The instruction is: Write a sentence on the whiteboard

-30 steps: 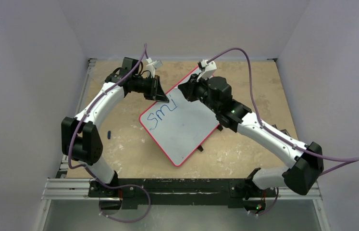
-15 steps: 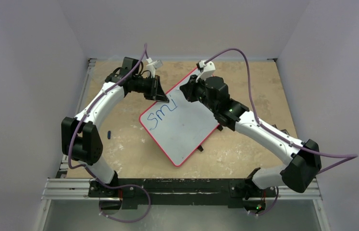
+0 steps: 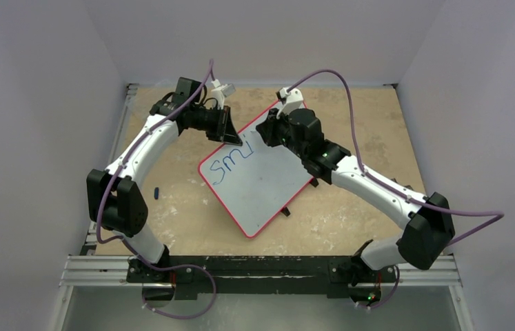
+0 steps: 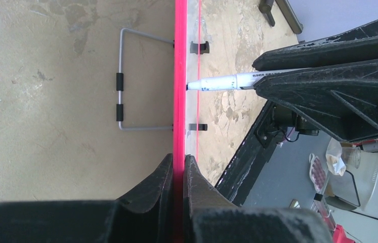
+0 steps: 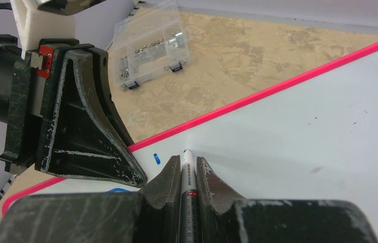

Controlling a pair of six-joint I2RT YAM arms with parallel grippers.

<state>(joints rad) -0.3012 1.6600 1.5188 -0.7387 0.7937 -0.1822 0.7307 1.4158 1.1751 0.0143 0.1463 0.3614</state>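
The whiteboard (image 3: 265, 183) lies slanted on the table, white with a red rim (image 4: 179, 76). Blue letters "Smi" (image 3: 230, 164), the start of the sentence, stand near its upper left edge. My left gripper (image 3: 236, 141) is shut on that rim, which runs between its jaws (image 4: 178, 164) edge-on in the left wrist view. My right gripper (image 3: 263, 135) is shut on a white marker (image 5: 187, 174), whose tip touches the board (image 5: 303, 126) just right of a blue dot (image 5: 157, 159). The left wrist view shows the marker (image 4: 222, 82) meeting the board's face.
A small clear compartment box (image 5: 149, 45) sits on the table beyond the board's far edge. A small blue cap (image 3: 156, 192) lies left of the board. A wire stand (image 4: 121, 86) and black feet (image 3: 286, 212) show under the board. Grey walls close in on three sides.
My right arm has shifted a little left and farther away, lowering the marker tip to the board. The left arm and the board have nudged slightly.
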